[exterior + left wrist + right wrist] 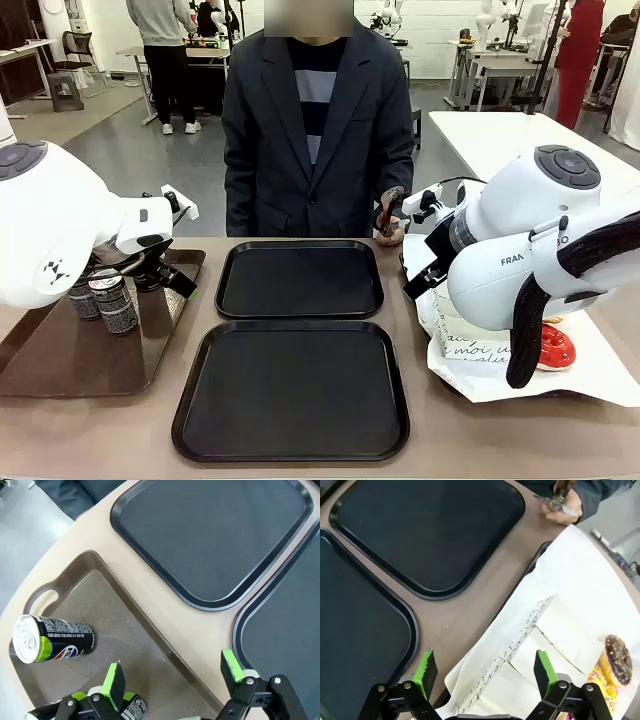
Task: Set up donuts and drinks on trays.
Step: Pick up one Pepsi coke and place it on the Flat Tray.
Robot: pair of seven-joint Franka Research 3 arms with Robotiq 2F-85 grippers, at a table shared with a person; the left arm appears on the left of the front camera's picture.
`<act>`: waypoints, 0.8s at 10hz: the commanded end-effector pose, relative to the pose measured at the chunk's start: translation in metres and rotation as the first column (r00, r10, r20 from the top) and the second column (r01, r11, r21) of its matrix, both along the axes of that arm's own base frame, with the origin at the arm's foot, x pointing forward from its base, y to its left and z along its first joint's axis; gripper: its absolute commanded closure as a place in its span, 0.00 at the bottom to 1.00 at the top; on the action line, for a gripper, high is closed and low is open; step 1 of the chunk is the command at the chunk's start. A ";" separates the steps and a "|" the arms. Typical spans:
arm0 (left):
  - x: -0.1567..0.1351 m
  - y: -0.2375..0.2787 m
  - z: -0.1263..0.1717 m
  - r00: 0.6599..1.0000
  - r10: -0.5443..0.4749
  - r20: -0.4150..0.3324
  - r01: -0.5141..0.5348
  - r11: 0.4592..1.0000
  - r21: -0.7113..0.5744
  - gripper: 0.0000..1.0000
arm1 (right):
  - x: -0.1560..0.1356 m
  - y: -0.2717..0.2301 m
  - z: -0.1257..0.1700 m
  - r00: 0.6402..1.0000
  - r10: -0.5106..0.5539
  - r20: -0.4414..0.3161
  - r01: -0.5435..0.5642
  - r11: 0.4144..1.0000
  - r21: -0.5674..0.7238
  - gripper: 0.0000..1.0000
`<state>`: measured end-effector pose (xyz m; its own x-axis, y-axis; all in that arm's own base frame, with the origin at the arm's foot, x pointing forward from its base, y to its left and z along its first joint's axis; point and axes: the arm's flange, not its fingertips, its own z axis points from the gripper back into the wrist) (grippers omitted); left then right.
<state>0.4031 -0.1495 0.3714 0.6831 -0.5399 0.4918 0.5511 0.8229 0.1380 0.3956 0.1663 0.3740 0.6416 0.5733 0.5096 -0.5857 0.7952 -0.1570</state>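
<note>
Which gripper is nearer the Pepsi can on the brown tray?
Left. The left gripper hangs open above the brown tray, with the Pepsi can just off to one side. The right gripper, also open, is over the white donut boxes, across the black trays from the can.

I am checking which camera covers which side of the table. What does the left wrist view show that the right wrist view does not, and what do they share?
Left wrist view: the brown tray with a handle cut-out, carrying a Pepsi can and a black-and-white can. Right wrist view: white paper, lettered white boxes, a chocolate donut, a yellow-iced donut, and the person's hand. Both: the two black trays on the table, and open jaws, of the left gripper and the right gripper.
</note>
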 end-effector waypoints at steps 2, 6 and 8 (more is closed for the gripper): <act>0.000 0.000 0.000 1.000 0.000 0.000 0.000 1.000 0.000 0.00 | 0.000 0.000 0.000 1.000 0.000 0.000 0.000 1.000 0.000 0.00; 0.000 0.000 0.000 1.000 0.000 0.000 0.000 1.000 0.000 0.00 | 0.000 0.000 0.000 1.000 0.000 0.000 0.000 1.000 0.000 0.00; 0.000 0.000 0.000 1.000 0.000 0.000 0.000 1.000 0.000 0.00 | 0.000 0.000 0.000 1.000 0.000 0.000 0.000 1.000 0.000 0.00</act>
